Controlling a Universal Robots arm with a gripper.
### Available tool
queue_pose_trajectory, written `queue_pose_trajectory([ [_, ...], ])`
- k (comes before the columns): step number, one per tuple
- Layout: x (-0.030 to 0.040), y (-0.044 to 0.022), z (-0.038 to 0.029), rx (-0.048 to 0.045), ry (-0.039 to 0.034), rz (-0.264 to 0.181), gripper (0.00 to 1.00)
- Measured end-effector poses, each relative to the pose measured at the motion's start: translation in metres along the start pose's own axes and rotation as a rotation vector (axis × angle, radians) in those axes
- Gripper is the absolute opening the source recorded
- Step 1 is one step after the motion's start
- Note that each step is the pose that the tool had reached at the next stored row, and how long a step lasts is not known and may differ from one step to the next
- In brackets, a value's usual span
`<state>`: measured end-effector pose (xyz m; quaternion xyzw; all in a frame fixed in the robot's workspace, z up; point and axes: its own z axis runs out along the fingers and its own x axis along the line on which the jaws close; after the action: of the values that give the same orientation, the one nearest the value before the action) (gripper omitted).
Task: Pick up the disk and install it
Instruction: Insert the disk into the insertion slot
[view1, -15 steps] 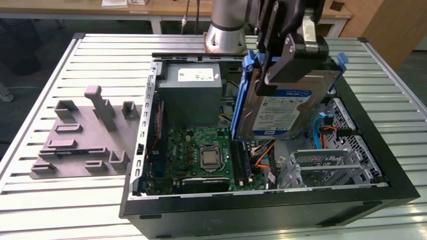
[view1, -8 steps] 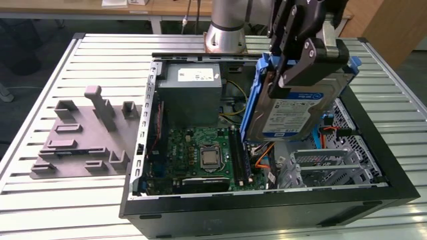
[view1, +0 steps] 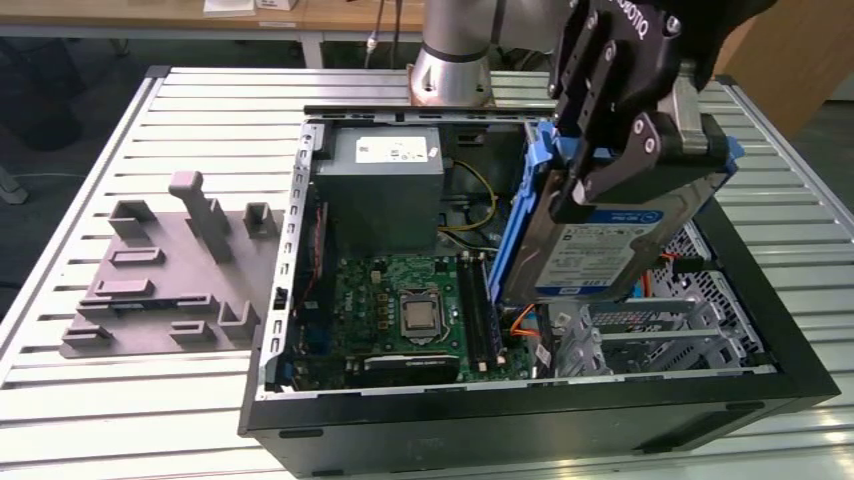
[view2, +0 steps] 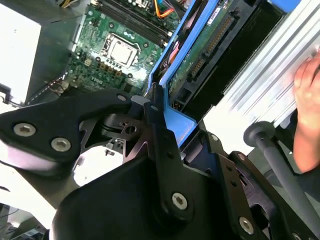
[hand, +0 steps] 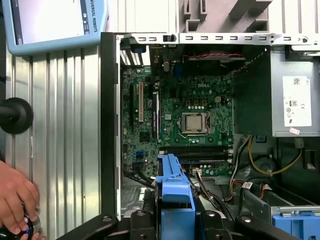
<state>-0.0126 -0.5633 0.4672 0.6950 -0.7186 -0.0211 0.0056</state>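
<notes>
The disk (view1: 607, 255) is a silver drive with a white-and-blue label in a blue carrier frame. It hangs on edge, tilted, over the open computer case (view1: 534, 420), above the silver drive cage (view1: 667, 335) at the exterior view's right. My gripper (view1: 641, 165) is shut on the disk from above, its black fingers clamping both flat faces. In the second wrist view the disk's green circuit-board side (view2: 200, 47) and blue frame run out from the gripper (view2: 180, 125). The first wrist view has the blue frame (hand: 172, 185) sticking out between the fingers (hand: 145, 212).
Inside the case lie the green motherboard (view1: 400, 310) and a grey power-supply box (view1: 380, 190). A grey slotted fixture (view1: 160, 280) sits on the ribbed table at the exterior view's left. A person's hand (hand: 15, 200) rests on the table beside the case, near a black knob (hand: 15, 115).
</notes>
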Motion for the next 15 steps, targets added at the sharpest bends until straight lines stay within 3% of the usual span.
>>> queue_pose_trajectory([
  [10,0.0031,-0.0214,0.0026,0.0004,0.0001,0.0,0.36],
  [15,0.0031,-0.0218,0.0028,0.0005,-0.0001,0.0,0.36],
])
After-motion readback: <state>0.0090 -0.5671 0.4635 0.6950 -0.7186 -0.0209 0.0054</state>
